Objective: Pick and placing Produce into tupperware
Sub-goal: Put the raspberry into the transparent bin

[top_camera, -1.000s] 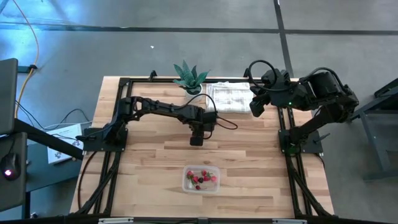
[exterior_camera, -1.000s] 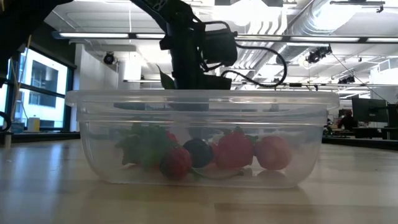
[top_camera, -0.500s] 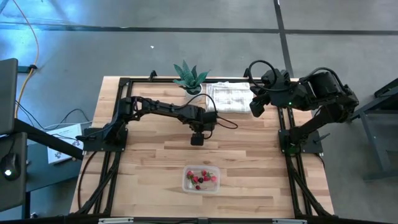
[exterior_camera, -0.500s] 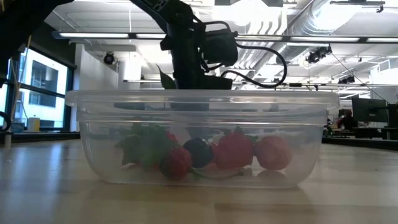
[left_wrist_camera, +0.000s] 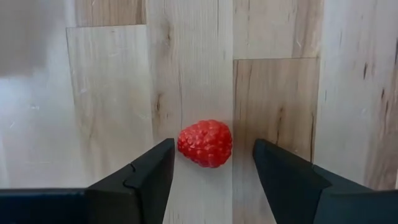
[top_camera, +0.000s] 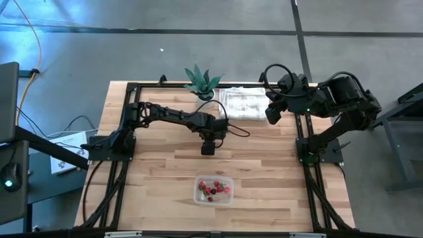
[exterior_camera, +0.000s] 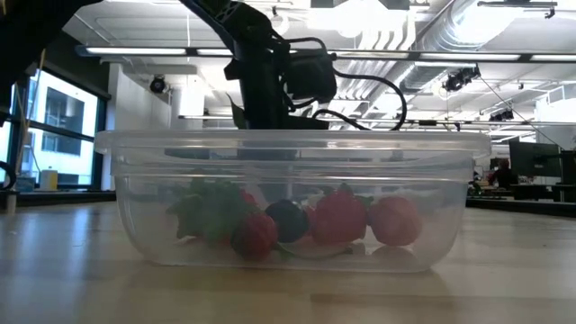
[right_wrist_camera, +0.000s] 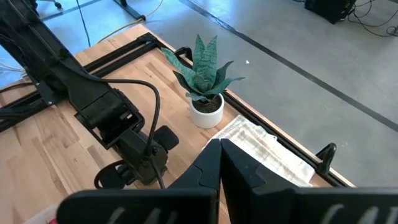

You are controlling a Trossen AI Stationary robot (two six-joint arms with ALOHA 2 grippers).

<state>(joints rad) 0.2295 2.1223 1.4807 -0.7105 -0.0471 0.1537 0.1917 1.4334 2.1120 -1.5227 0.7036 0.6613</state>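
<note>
A red raspberry-like piece of produce [left_wrist_camera: 206,143] lies on the bare wood near the table's middle. My left gripper [left_wrist_camera: 212,149] points down over it, open, with one finger on each side of the piece; the left finger stands very close to it and the other stands farther off. In the high view this gripper [top_camera: 208,148] hides the piece. The clear tupperware [top_camera: 213,190] stands nearer the front edge, with several red, dark and pinkish pieces [exterior_camera: 292,220] inside. My right gripper [top_camera: 271,114] waits shut, raised at the far right.
A green potted plant [top_camera: 200,82] and a folded white cloth [top_camera: 241,104] sit at the table's far edge. Black frame rails [top_camera: 125,119] run along the left and right sides. Bare wood lies between my left gripper and the tupperware.
</note>
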